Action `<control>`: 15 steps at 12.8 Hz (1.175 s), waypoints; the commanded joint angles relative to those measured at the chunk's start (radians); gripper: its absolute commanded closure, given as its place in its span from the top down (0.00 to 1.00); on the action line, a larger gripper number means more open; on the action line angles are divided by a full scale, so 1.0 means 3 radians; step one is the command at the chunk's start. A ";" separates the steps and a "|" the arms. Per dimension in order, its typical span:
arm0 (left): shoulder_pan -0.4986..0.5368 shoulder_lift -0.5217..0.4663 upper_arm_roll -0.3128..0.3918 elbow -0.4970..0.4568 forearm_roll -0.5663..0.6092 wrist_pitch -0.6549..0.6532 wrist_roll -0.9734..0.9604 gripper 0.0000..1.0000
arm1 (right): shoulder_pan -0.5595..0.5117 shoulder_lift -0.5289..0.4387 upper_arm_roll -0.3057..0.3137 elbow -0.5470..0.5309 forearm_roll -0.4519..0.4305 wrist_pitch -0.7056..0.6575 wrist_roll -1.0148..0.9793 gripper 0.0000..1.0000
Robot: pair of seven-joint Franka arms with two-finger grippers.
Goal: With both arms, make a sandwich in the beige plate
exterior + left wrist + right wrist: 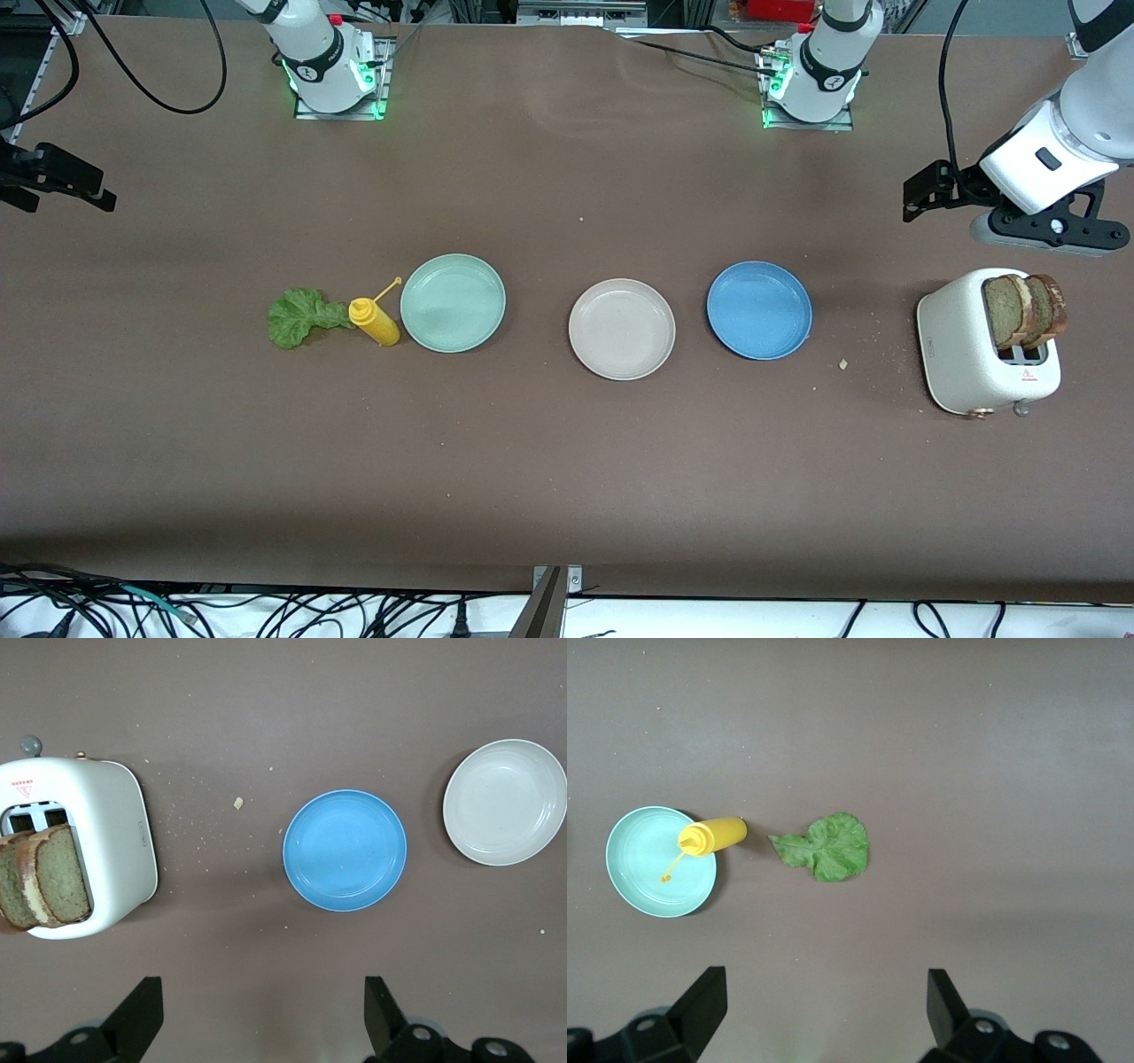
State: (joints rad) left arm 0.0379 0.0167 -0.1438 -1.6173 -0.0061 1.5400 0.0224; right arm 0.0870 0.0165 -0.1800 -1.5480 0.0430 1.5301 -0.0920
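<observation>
Both pincers wide open, empty. Left pincer (257,1023) hangs near toaster (988,354) with upright bread (1023,310), so left arm nearer. Right pincer (819,1023) near lettuce (297,316). Beige plate (621,329) mid-tabletop, bare.

Brown table (567,470) carries lettuce leaf (297,315), mustard bottle (375,322), mint plate (453,302), beige plate (621,329), blue plate (759,309), toaster (979,354)

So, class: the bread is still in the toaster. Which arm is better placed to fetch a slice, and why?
The left arm. Its open left gripper hangs at the toaster's end of the table, with the bread slices in its wrist view. The right gripper, also open, has the lettuce leaf in its view.
</observation>
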 commanded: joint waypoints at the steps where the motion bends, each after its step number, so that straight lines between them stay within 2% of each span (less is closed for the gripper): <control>1: 0.0037 -0.0061 -0.0042 -0.0045 0.0056 -0.0005 0.0002 1.00 | -0.0044 -0.0181 -0.0150 -0.0049 0.0233 -0.0175 -0.0173 1.00; 15: 0.0042 -0.0061 -0.0037 -0.0050 0.0056 -0.0005 0.0018 1.00 | -0.0004 -0.0019 -0.0131 0.0036 0.0235 -0.0146 -0.0205 1.00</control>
State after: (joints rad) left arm 0.0398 0.0167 -0.1444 -1.6181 -0.0061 1.5400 0.0224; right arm 0.0819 -0.0051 -0.2255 -1.5482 0.0964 1.4966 -0.1557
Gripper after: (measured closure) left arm 0.000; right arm 0.000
